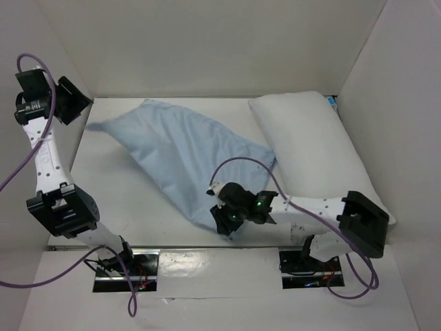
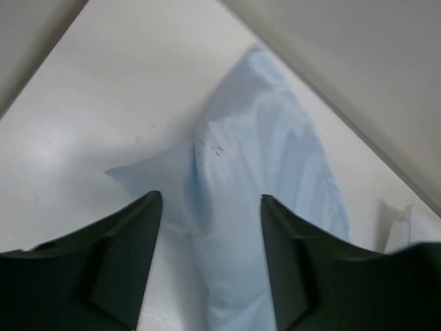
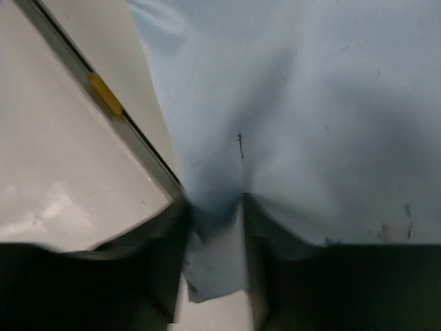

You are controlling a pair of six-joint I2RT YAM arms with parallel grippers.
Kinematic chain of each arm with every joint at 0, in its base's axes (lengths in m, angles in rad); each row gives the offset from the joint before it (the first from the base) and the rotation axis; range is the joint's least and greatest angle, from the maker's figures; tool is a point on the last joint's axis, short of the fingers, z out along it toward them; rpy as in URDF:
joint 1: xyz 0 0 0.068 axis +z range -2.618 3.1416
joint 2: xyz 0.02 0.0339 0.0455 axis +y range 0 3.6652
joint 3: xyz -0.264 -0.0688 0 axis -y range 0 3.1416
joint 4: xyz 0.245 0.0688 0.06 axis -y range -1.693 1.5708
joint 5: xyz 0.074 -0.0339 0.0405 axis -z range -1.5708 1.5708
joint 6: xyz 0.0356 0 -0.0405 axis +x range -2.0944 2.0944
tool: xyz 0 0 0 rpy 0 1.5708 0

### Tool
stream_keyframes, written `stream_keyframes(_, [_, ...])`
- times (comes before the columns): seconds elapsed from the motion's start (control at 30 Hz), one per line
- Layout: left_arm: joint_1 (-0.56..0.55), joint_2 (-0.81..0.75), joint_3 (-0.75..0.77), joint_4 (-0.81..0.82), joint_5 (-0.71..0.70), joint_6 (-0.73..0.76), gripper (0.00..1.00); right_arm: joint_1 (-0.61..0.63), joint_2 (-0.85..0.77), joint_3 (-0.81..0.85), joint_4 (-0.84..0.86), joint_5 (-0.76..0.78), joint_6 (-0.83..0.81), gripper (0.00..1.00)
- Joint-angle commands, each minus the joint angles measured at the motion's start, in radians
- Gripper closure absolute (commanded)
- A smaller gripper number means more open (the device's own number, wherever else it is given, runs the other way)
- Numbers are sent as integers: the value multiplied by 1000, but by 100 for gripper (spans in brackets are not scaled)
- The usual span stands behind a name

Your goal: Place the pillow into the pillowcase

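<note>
- Pillow lies right of the pillowcase, touching its right corner, long axis at an angle to it.
- Right tool straddles the pillowcase's near corner.
- Left tool gapes wide above its far corner.

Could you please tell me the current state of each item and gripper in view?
pillow: uncovered, lying wholly outside the pillowcase.
pillowcase: limp, wrinkled, partly spread, its left end still in the air.
left gripper: fingers open, holding nothing.
right gripper: fingers astride the pillowcase's near corner; grip unclear.
</note>
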Motion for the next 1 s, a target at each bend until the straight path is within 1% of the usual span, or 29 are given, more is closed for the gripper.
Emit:
stream_keyframes(0.0, [8,48,-34,-124,-160,30,25,66,91,90,25,51,47,47])
stream_keyframes(0.03, [-3,48,-52,-124,-176,30,22,66,130,117,-6,80,46,42])
stream_keyframes(0.07, [-3,34,-61,-124,-191,30,20,77,131,158,-29,100,30,37])
stream_keyframes(0.1, [-15,25,-61,-124,-214,30,19,77,131,173,-63,147,17,25])
stream_keyframes(0.13, [-35,15,-81,-124,-249,30,18,66,120,184,-77,171,17,22])
stream_keyframes(0.17, [-48,-10,-124,-100,-249,42,18,54,106,206,-91,181,17,19])
stream_keyframes(0.2, [-64,-10,-147,-83,-240,42,18,14,94,215,-116,197,26,17])
stream_keyframes(0.23, [-107,-10,-167,-83,-222,42,21,-12,82,227,-136,197,39,17])
stream_keyframes(0.27, [-135,-10,-208,-72,-196,53,22,-38,57,241,-152,206,62,18])
stream_keyframes(0.3, [-167,14,-228,-63,-182,44,22,-91,47,250,-199,220,91,18])
stream_keyframes(0.33, [-243,37,-245,-63,-159,44,24,-121,37,250,-225,284,124,24])
stream_keyframes(0.37, [-287,65,-273,-54,-159,44,25,-150,16,250,-248,307,187,25])
stream_keyframes(0.4, [-326,98,-273,-54,-176,-8,25,-208,4,250,-274,336,230,25])
stream_keyframes(0.43, [-392,172,-282,-54,-176,-25,25,-234,-7,231,-308,388,267,25])
stream_keyframes(0.47, [-419,209,-282,-54,-165,-42,25,-253,-44,198,-299,404,313,25])
stream_keyframes(0.5, [-445,243,-282,-39,-156,-72,25,-274,-64,122,-290,431,351,27])
stream_keyframes(0.57, [-518,322,-269,-8,-156,-73,25,-299,-117,51,-253,450,401,27])
stream_keyframes(0.6, [-534,349,-243,-8,-185,-99,25,-299,-130,27,-253,462,451,30])
stream_keyframes(0.63, [-543,367,-242,-8,-200,-108,25,-310,-141,-10,-232,462,461,30])
stream_keyframes(0.67, [-543,385,-242,-8,-209,-119,25,-310,-141,-21,-232,462,471,32])
stream_keyframes(0.7, [-543,425,-229,-8,-210,-129,25,-310,-151,-21,-232,474,497,38])
stream_keyframes(0.73, [-543,447,-217,-20,-210,-139,27,-310,-151,-33,-232,475,497,48])
stream_keyframes(0.8, [-506,488,-203,-29,-191,-157,27,-310,-126,-44,-243,496,523,55])
stream_keyframes(0.93, [-474,582,-192,-49,-191,-157,29,-310,-38,-63,-171,444,505,55])
stream_keyframes(0.97, [-459,582,-192,-49,-206,-168,29,-310,-15,-63,-145,444,505,53])
